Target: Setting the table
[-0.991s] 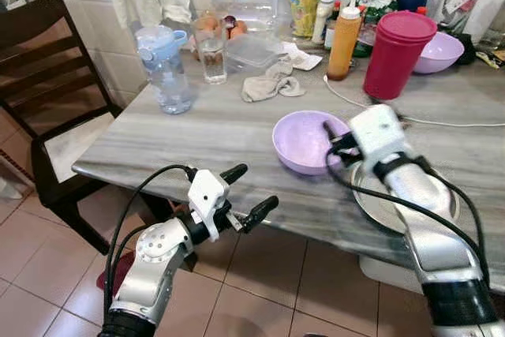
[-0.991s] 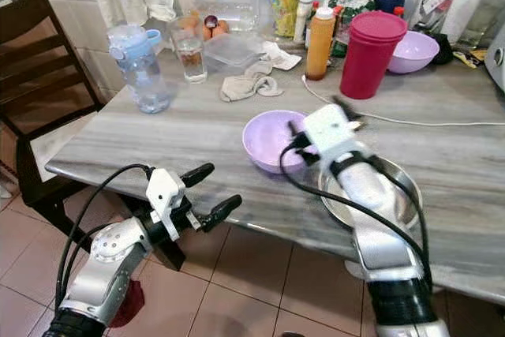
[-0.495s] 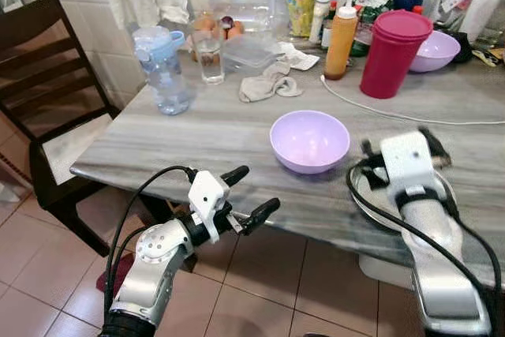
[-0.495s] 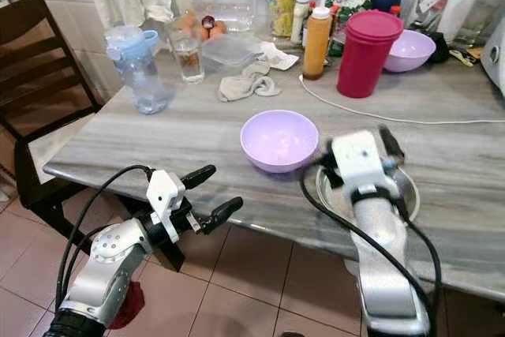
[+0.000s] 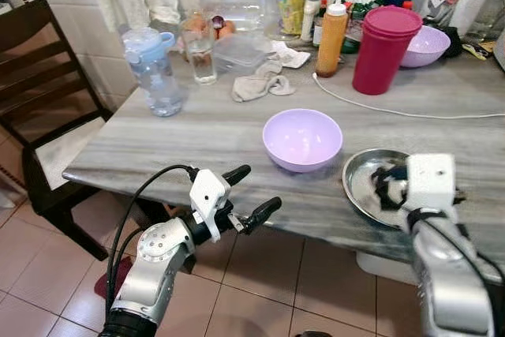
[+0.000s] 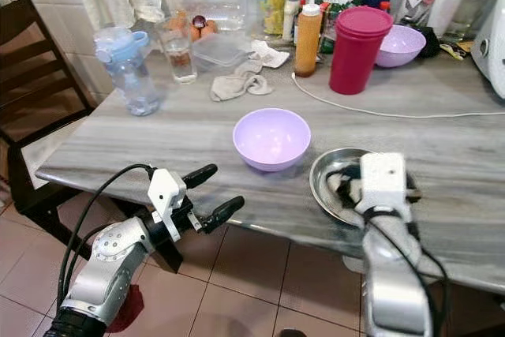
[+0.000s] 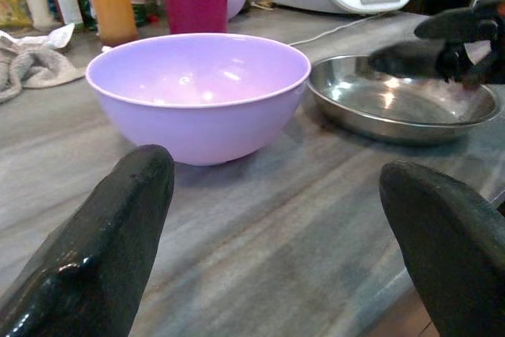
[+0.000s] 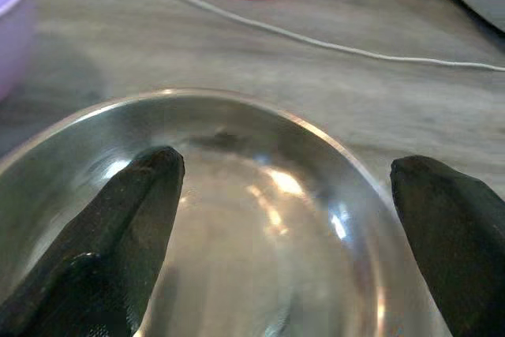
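Round steel plate [image 5: 364, 187] beside smooth lilac bowl [image 5: 302, 139] on marbled worktop [image 5: 197, 136]. Right gripper [image 8: 288, 219] over plate, jaws open. Left gripper [image 5: 254, 193] off the edge, jaws open.

Right pincer [image 5: 385, 189]: a second ago at the near-right rim of the lilac bowl [image 5: 303, 139], hiding part of it. Since then it has drawn back toward the robot and rightward, clear of the bowl; half a second ago it was just right of the bowl. Now over the steel plate [image 5: 364, 190] beside the bowl, fingers spread wide above the plate's hollow. Bowl rim now fully exposed. Camera has shifted a little; things on the counter [image 5: 205, 136] themselves unmoved.
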